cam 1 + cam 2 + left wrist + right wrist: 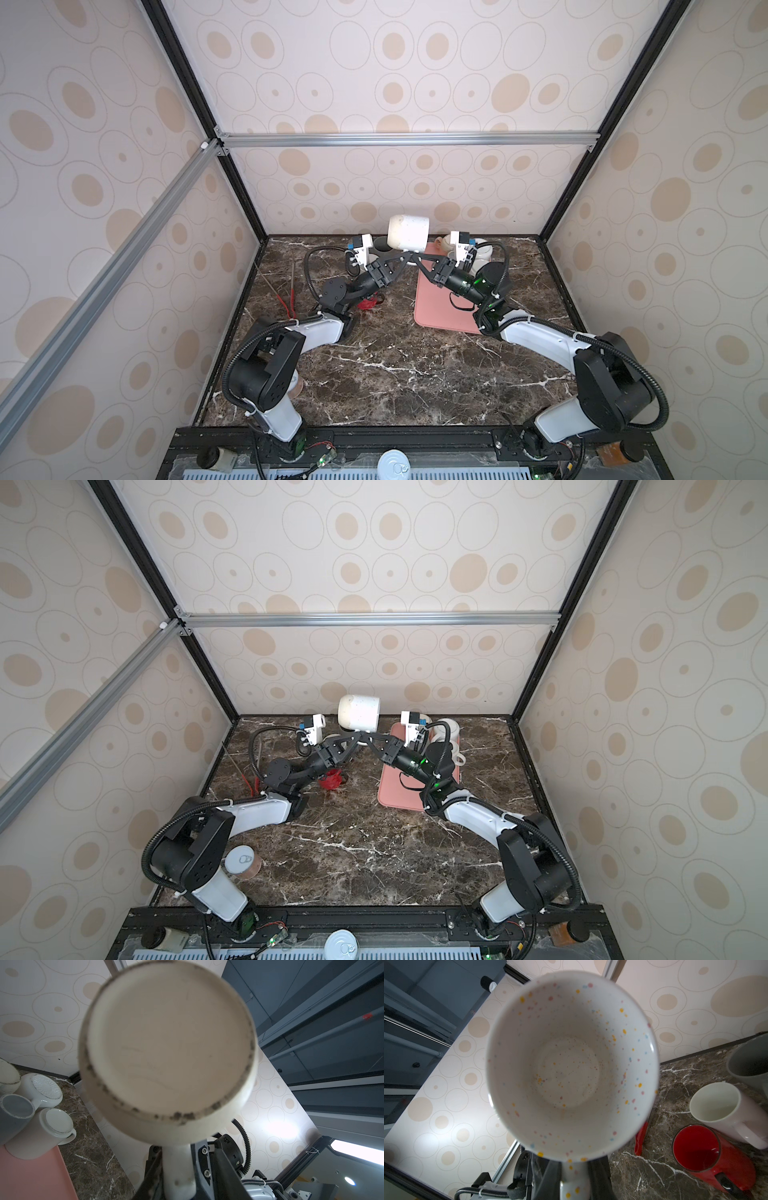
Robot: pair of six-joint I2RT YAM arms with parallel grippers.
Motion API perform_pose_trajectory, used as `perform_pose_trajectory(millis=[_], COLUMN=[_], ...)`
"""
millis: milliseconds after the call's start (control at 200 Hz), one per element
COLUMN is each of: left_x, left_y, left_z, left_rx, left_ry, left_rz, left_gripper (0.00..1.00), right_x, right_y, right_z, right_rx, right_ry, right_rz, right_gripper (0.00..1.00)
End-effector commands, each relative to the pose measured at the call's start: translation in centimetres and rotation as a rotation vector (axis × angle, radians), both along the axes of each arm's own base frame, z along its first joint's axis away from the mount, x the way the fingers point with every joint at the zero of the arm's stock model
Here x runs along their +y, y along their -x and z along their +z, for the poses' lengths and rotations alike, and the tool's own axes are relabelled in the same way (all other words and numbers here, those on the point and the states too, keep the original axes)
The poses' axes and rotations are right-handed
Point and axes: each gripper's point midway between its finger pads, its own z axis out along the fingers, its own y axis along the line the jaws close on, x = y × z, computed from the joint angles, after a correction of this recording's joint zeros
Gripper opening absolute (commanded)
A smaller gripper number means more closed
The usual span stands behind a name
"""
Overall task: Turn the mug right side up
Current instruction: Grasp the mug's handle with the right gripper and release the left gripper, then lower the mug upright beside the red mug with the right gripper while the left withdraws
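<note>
Two wrist views split the mug [168, 1043] between them: the left wrist camera sees only its flat, scuffed base [166, 1068], while the right wrist camera looks straight into its speckled mouth [571, 1068]. Both top views show the mug [408, 232] on its side in the air above the middle of the bench's [395, 374] far edge, handle [574, 1184] downward. Of the two, the right jaws are clamped tight on that handle; the left jaws are opening to let go of it.

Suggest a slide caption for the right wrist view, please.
Right gripper grips the speckled mug by its handle, mouth facing the camera.
</note>
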Motion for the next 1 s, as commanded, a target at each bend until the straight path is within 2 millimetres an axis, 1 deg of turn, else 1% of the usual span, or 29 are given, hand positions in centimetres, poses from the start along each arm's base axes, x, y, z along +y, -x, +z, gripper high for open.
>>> perform_pose_trajectory(millis=[0,190,255,330,425,480,490,530,595,705,715,810,885,970,995], left_x=[0.9,2.1,2.9,4.1,5.5,6.4,6.5,7.1,8.4,11.3,11.6,14.3,16.4,18.6,19.2], left_y=[2.2,2.1,2.0,1.8,1.2,0.4,0.3,-0.2,-1.0,-1.6,-1.6,-1.8,-1.6,-1.4,-1.4], left_z=[3.0,2.4,2.1,1.6,0.1,-1.5,-1.5,-2.9,-4.6,-6.5,-6.4,-7.8,-8.6,-9.7,-10.0], left_rx=[-0.146,-0.137,-0.130,-0.122,-0.084,-0.038,-0.045,-0.006,0.035,0.096,0.093,0.152,0.195,0.245,0.260], left_ry=[0.020,-0.003,-0.017,-0.046,-0.129,-0.211,-0.224,-0.300,-0.406,-0.528,-0.531,-0.583,-0.588,-0.594,-0.596], left_rz=[-0.019,0.010,0.030,0.067,0.124,0.169,0.179,0.211,0.274,0.375,0.385,0.453,0.498,0.547,0.561], left_gripper=[0.38,0.39,0.39,0.38,0.38,0.38,0.38,0.39,0.39,0.40,0.40,0.40,0.40,0.41,0.41], right_x=[-1.9,-2.1,-2.1,-1.7,-0.8,-0.3,-0.2,0.4,1.3,3.1,3.3,5.2,6.7,8.7,9.1], right_y=[-0.5,-0.6,-0.7,-0.8,-0.7,-0.5,-0.4,-0.2,0.2,0.7,0.8,1.6,2.3,3.5,3.7], right_z=[3.9,4.3,4.2,3.6,2.5,1.9,1.8,1.2,0.5,-0.9,-1.1,-2.6,-3.9,-5.6,-5.8], right_rx=[-0.136,-0.154,-0.153,-0.140,-0.129,-0.137,-0.137,-0.143,-0.151,-0.158,-0.158,-0.173,-0.182,-0.203,-0.213], right_ry=[-0.108,-0.105,-0.085,-0.021,0.111,0.188,0.201,0.251,0.313,0.380,0.389,0.473,0.551,0.668,0.691], right_rz=[-0.095,-0.116,-0.125,-0.124,-0.101,-0.104,-0.103,-0.097,-0.081,-0.037,-0.033,0.013,0.040,0.083,0.093], right_gripper=[0.00,0.00,0.00,0.00,0.00,0.00,0.00,0.00,0.00,0.00,0.00,0.00,0.00,0.00,0.00])
